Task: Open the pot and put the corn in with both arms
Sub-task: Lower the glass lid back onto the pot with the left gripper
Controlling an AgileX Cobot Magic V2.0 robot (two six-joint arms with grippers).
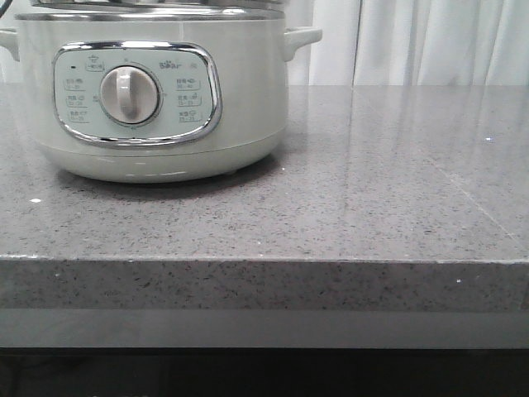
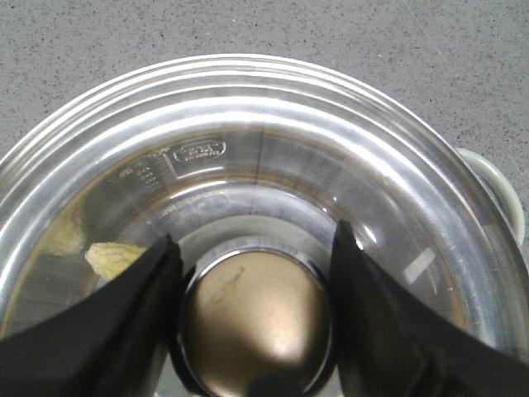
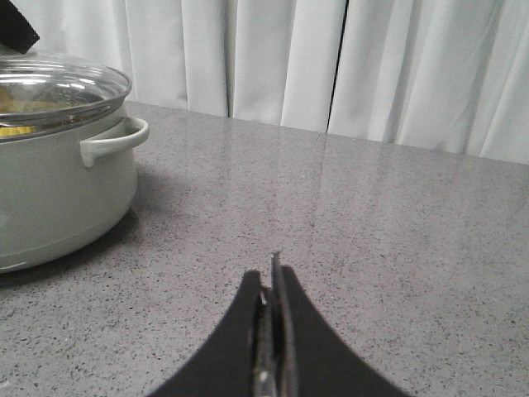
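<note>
Front view: the large round pale grey-green electric pot [image 1: 157,91] sits at the left on the speckled grey stone countertop [image 1: 372,190], its chrome-framed control panel [image 1: 136,93] with a central silver dial [image 1: 129,95] facing the camera. A small side handle [image 1: 302,38] sticks out on its right, and the steel rim of the lid is just visible at the upper edge of the picture. White pleated curtains [image 1: 413,41] hang behind the counter. Neither arm shows in this view, and the corn cannot be seen from here.

Left wrist view: looking straight down on the steel-rimmed glass lid [image 2: 248,149], which lies closed on the pot. The left gripper [image 2: 256,289] is closed, its two black fingers [image 2: 124,322] gripping either side of the round brassy metal lid knob [image 2: 256,322]. Through the glass, beside the left-hand finger, pale yellow pieces [image 2: 111,258] lie inside the pot; they may be the corn, but the glare makes that unsure.

Right wrist view: the right gripper [image 3: 271,331] has its black fingers pressed together with nothing between them, low over bare countertop. The pot stands well apart from it, lid on, with a handle toward the gripper and a strip of yellow [image 3: 15,131] showing through the glass just under the rim. A dark tip of the left arm [image 3: 16,29] sits above the lid.
</note>
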